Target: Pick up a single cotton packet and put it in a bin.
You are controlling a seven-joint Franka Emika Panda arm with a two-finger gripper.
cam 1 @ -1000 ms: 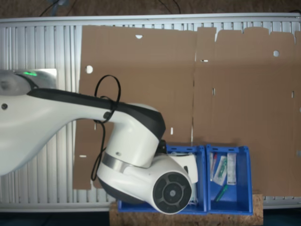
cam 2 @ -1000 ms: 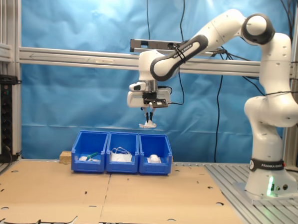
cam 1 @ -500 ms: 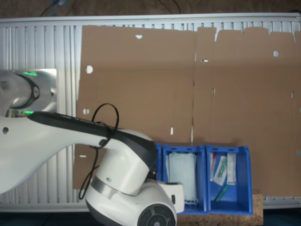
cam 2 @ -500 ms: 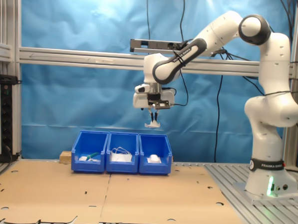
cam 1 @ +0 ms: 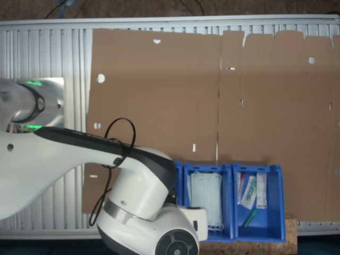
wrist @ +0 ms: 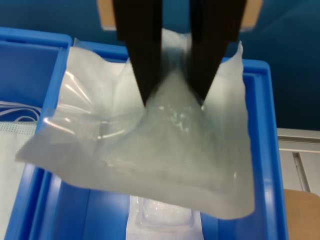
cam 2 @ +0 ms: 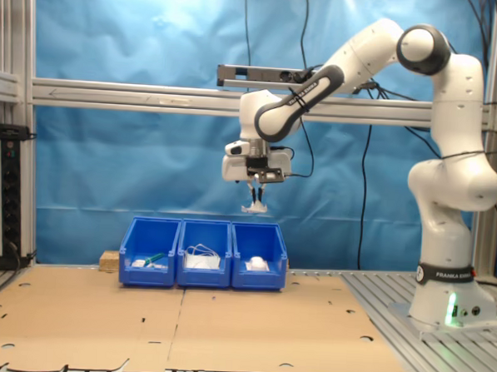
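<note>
In the second exterior view, going left to right, three blue crates stood in a row: one with syringe packets [cam 2: 149, 260], one with masks [cam 2: 203, 260], then the bin [cam 2: 259, 255] at the row's 3 o'clock end. The gripper [cam 2: 255, 196] hung well above that bin, fingers [wrist: 145, 55] pinched narrow on the cotton packet [wrist: 150, 145], which drooped flat below them. The bin lay at 6 o'clock from the packet, so the release probably called for a straight descent

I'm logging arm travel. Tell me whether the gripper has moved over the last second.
No. In the second exterior view the gripper, holding the cotton packet, stayed in place above the end bin.
</note>
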